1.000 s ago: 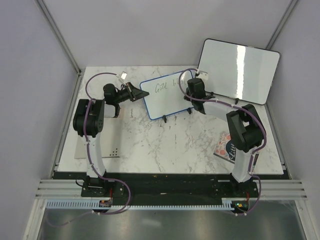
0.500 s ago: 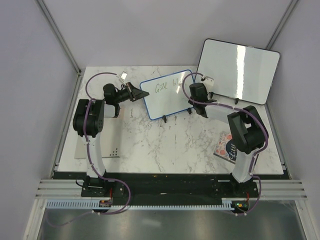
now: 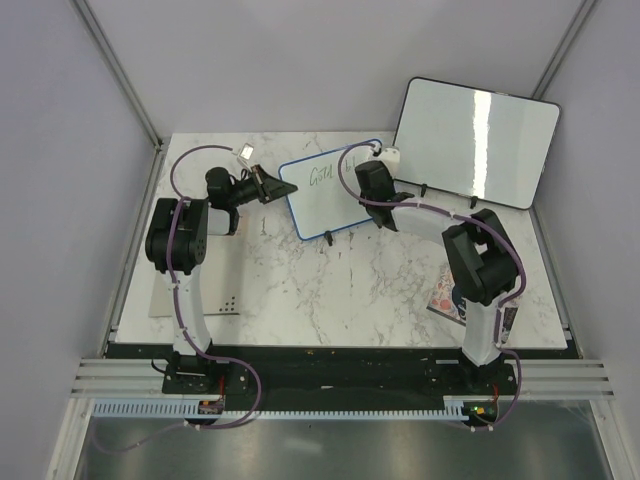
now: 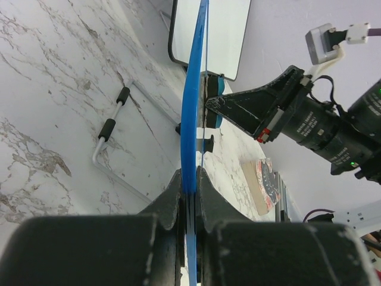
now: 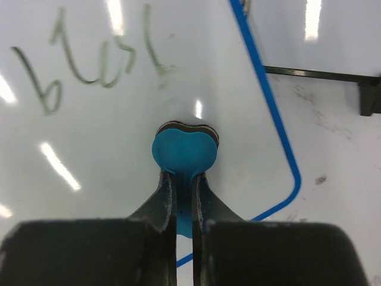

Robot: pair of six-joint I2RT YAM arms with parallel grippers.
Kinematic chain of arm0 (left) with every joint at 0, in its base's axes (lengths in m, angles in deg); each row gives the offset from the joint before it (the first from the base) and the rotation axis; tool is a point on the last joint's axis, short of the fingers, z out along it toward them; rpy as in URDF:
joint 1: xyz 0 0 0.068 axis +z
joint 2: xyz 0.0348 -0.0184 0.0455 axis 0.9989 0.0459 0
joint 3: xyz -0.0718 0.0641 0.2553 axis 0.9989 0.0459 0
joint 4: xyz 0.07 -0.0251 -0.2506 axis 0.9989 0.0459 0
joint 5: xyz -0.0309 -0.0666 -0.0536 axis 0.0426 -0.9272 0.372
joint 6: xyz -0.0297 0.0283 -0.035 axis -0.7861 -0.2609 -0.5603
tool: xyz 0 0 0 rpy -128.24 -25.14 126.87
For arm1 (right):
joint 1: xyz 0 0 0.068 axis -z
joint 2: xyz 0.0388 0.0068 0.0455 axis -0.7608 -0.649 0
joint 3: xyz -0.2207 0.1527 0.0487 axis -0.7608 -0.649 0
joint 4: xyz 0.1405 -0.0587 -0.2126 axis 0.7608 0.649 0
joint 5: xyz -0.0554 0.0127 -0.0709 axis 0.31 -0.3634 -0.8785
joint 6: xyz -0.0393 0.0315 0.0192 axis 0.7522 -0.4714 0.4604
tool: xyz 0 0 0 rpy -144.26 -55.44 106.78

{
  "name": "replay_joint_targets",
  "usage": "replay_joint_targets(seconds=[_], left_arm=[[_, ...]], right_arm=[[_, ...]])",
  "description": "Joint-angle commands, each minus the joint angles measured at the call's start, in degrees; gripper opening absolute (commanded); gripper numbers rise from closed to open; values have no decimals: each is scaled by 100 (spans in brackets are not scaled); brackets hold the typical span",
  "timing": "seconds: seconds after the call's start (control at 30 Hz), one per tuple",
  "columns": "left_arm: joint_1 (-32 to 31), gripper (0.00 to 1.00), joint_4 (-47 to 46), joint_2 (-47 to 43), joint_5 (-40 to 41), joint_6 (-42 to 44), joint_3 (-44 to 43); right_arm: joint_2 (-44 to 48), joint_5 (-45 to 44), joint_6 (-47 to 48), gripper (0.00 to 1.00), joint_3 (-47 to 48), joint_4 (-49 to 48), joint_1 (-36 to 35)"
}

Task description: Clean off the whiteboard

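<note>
Right jaws slid eraser [image 5: 184, 152] leftward across whiteboard [image 3: 316, 206]

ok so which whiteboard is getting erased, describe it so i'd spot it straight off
On the marble table, look at the far middle. The whiteboard stands there, the left gripper pinching its left edge and the right gripper holding a teal eraser to its face. Unlike the bigger, blank, black-framed board behind it, it is blue-framed with handwriting.

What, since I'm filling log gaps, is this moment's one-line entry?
left hand: shut on whiteboard edge | right hand: shut on blue eraser, against whiteboard | writing: visible
</note>
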Motion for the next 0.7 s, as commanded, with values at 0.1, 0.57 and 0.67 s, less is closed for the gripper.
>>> replay_joint_targets(seconds=[0.1,0.57,0.67], left_arm=[[-287,2,373,-108,-779,611,103],[-287,2,619,-188,-787,795,86],[-296,2,689,-187,-779,848,77]], right_arm=[[-864,1744,-80,0,455,-11,-608],[-759,1409,517,0,1052,295,569],[-803,1436,798,0,1369,384,728]])
